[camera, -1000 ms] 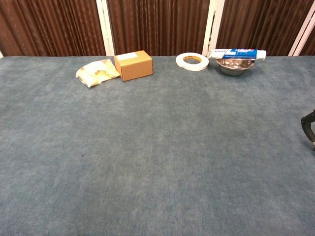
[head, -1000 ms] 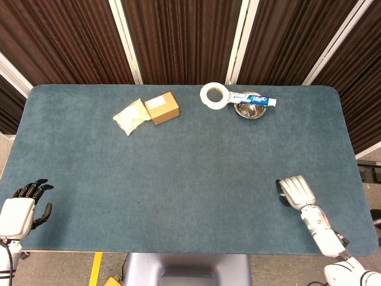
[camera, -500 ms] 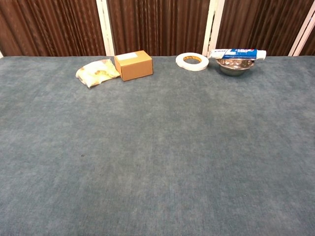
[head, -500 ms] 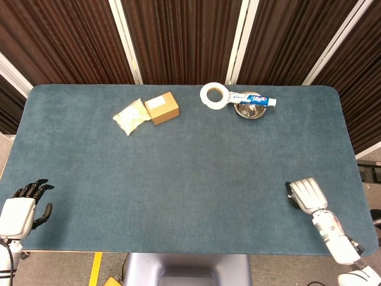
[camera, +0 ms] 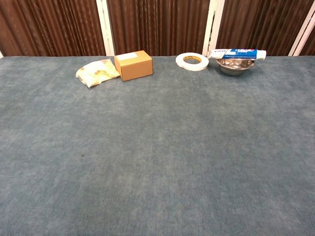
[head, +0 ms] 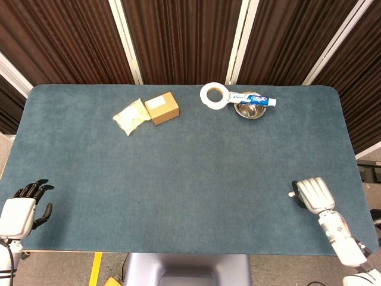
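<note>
Dark pleated curtains with pale uprights behind a table (head: 178, 179) covered in blue-grey felt, seen from the head view. At the near left corner, just inside the table's edge: left hand (head: 18, 211), white back upward, dark fingers (head: 36, 187) slightly parted and pointing toward the far right, nothing in them. Near the right edge, over the felt: right hand (head: 314, 193), white back up, fingers pointing toward the far side and curled downward at the tips, a small thing gripped, its white tip showing by the thumb; how far closed, cannot tell. Well apart from both hands, along the far edge: crumpled yellow packet (head: 131, 116) touching a brown cardboard box (head: 162, 108), long sides running slightly askew to the table edge; further right a white roll of tape (head: 214, 95) lying flat, then a small metal bowl (head: 249, 109) with a blue-and-white toothpaste tube (head: 253, 100) laid across its rim, long axis left to right, white cap away from the tape. Wide bare felt between hands and far row.

From the chest view: neither hand visible. Same row at the far edge: packet (camera: 97, 72), box (camera: 133, 65), tape (camera: 192, 61), bowl (camera: 235, 66), tube (camera: 237, 53) level across the rim. Broad open felt (camera: 157, 162) in front.
</note>
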### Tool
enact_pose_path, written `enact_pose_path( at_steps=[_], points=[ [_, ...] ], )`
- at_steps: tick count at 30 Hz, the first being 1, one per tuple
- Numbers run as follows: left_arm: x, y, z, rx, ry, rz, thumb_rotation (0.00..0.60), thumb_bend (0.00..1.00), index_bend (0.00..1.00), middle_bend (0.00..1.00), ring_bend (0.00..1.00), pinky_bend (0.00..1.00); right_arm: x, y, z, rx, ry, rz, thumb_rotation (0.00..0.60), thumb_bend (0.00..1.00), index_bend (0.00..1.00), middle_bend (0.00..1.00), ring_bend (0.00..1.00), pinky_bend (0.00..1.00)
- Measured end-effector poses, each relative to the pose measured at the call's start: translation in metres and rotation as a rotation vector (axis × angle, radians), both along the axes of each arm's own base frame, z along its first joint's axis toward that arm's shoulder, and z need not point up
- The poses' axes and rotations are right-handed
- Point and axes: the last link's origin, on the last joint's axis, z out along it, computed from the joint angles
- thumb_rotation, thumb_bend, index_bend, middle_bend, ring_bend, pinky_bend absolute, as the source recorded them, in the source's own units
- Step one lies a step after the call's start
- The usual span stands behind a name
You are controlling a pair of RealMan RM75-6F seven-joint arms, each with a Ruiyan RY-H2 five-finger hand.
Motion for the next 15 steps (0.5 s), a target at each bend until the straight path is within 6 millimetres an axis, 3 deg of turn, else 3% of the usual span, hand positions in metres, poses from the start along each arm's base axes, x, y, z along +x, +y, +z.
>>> enact_pose_path(
  at_steps=[3,6,9,14,15],
  points=[
    [0.001,0.0,0.0,0.001,0.004,-0.003,0.6,0.45,0.32,0.21,0.25,0.36,0.003,0.001,0.003,-0.016,-0.023,0.013,0.6,0.4,0.67,0.98,1.0,0.98],
    [0.003,-0.001,0.0,0.005,0.006,-0.014,0.6,0.45,0.32,0.21,0.25,0.36,0.008,0.003,0.008,-0.047,-0.054,0.045,0.6,0.34,0.64,0.96,0.95,0.89],
    [0.006,-0.002,0.0,0.006,0.008,-0.029,0.6,0.45,0.32,0.21,0.25,0.36,0.017,0.006,0.014,-0.09,-0.11,0.103,0.6,0.25,0.59,0.81,0.77,0.75],
    [0.007,-0.003,-0.001,0.002,0.013,-0.03,0.6,0.45,0.32,0.21,0.25,0.36,0.033,0.018,0.025,-0.143,-0.209,0.179,0.6,0.18,0.45,0.46,0.34,0.52],
    [0.006,-0.003,-0.001,0.001,0.013,-0.028,0.6,0.45,0.32,0.21,0.25,0.36,0.034,0.02,0.026,-0.146,-0.217,0.174,0.6,0.17,0.43,0.43,0.3,0.46]
  ],
)
